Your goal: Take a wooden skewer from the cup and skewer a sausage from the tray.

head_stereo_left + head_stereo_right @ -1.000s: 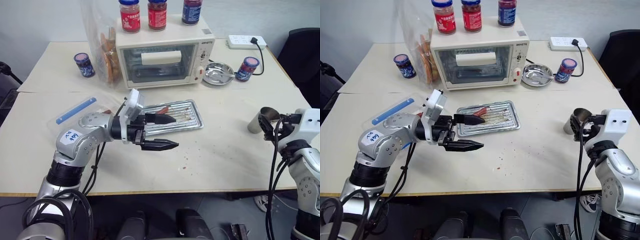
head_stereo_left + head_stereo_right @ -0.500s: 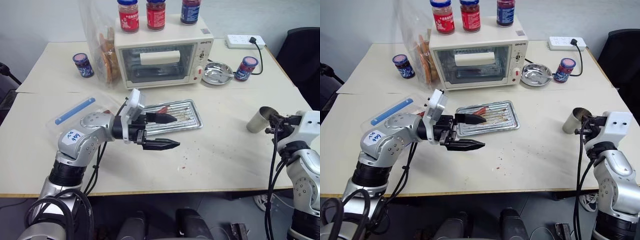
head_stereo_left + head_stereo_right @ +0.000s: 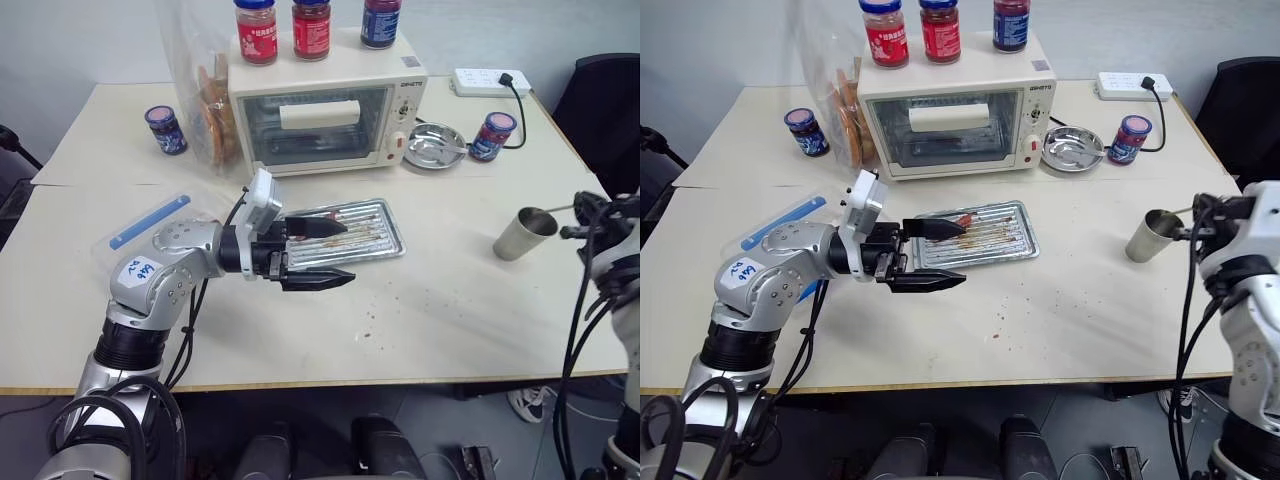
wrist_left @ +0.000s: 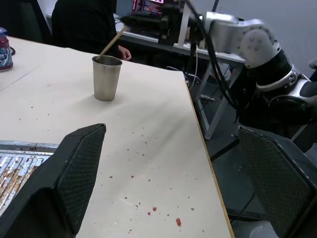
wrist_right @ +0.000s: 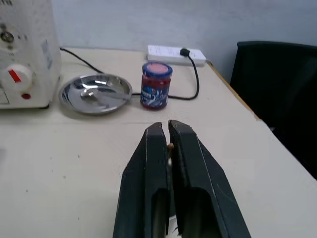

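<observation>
On the table (image 3: 450, 300), right pincer (image 5: 166, 130) clamps the wooden skewer (image 4: 110, 44) above the cup (image 3: 524, 233).

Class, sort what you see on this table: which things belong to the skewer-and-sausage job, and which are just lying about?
Job: thin pale wooden skewer leaning in the tapered brushed-metal cup; small reddish-brown sausage on the flat ribbed silver tray.

Lying about: cream toaster oven, blue-lidded jars, shallow round steel dish, white power strip.

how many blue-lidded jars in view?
5: three jars atop the toaster oven; one left of the snack bag; one beside the round dish.
</observation>
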